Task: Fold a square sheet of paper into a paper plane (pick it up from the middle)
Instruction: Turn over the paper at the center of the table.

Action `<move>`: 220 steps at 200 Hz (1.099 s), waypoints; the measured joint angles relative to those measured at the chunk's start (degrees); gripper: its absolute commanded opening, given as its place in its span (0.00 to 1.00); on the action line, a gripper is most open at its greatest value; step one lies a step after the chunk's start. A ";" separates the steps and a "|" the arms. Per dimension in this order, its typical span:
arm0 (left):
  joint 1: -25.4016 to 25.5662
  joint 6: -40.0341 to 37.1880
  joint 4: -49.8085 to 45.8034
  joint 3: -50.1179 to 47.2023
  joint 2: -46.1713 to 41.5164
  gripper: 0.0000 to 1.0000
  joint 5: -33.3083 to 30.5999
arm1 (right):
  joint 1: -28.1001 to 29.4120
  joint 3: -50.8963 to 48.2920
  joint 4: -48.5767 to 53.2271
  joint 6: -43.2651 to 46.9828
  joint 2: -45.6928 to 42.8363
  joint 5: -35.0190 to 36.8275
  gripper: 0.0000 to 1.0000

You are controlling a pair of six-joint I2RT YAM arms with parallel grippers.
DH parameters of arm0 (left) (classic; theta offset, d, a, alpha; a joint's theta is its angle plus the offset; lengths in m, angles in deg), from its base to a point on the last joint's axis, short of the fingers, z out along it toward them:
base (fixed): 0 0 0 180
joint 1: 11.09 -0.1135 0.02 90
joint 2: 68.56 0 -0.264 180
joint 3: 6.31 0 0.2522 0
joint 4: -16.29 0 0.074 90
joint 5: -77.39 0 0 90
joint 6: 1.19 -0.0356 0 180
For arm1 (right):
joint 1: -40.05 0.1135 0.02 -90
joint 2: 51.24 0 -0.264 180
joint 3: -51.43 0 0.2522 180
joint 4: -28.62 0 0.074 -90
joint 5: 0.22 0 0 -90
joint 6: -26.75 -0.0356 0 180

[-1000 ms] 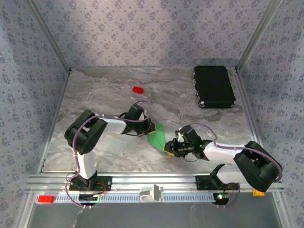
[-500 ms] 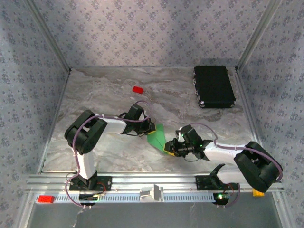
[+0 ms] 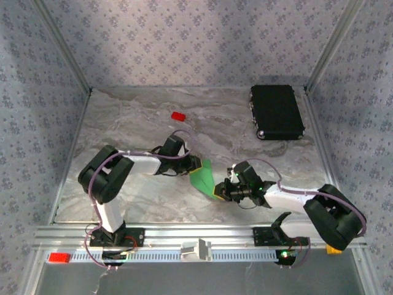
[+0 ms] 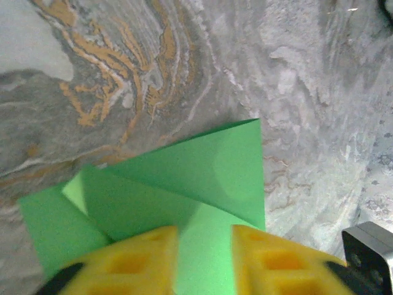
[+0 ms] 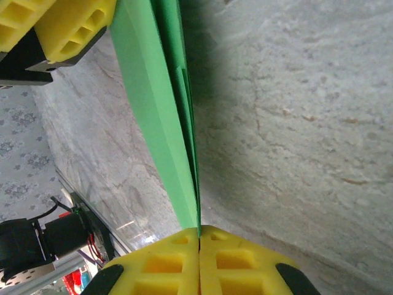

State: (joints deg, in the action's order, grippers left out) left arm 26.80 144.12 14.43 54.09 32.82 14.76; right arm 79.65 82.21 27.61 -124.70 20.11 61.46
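Two robot arms meet over a folded green sheet of paper [image 3: 201, 174] at the middle of a grey marbled table [image 3: 135, 123], its far corner raised off the surface. The right gripper [image 3: 218, 191] has its yellow pads pressed flat together on the sheet's near tip; the right wrist view shows the thin green edge [image 5: 159, 110] running straight into the closed seam [image 5: 199, 236]. The left gripper [image 3: 195, 165] stands at the paper's far-left side with its jaws parted. In the left wrist view layered triangular flaps [image 4: 202, 178] spread out ahead of the two yellow fingers [image 4: 123, 267], and green shows in the gap between them, the fingers not clamped on it. A small red block [image 3: 178, 116] lies well apart toward the back wall, and a black rectangular case [image 3: 276, 112] sits in the far right corner. A red tag [image 3: 59, 257] on the front rail is too small to read
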 measured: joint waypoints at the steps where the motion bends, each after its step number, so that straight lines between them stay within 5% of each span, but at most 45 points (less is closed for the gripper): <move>1: 0.00 0.04 -0.07 0.00 -0.13 0.40 0.00 | 0.00 0.00 0.02 0.00 -0.09 0.02 0.07; 57: 0.00 -2.10 -3.78 0.15 -9.33 0.52 -1.95 | 0.02 3.78 12.74 6.23 -8.46 4.52 0.06; 125: 0.00 -5.40 -10.19 -2.64 -22.71 0.47 -11.06 | 3.37 17.53 37.79 17.40 -17.31 26.53 0.06; 183: 0.00 -5.84 -15.98 -5.99 -32.22 0.45 -21.97 | 18.58 35.78 64.87 17.70 -0.26 59.93 0.03; 220: -0.31 -5.73 -18.99 -7.15 -36.28 0.45 -27.78 | 22.77 42.86 76.89 14.05 16.52 70.31 0.02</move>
State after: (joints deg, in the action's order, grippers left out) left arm 26.50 138.40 -4.56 46.94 -3.46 -13.02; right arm 102.42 125.07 104.50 -110.65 36.63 131.77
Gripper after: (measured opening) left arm 0.448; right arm 0.052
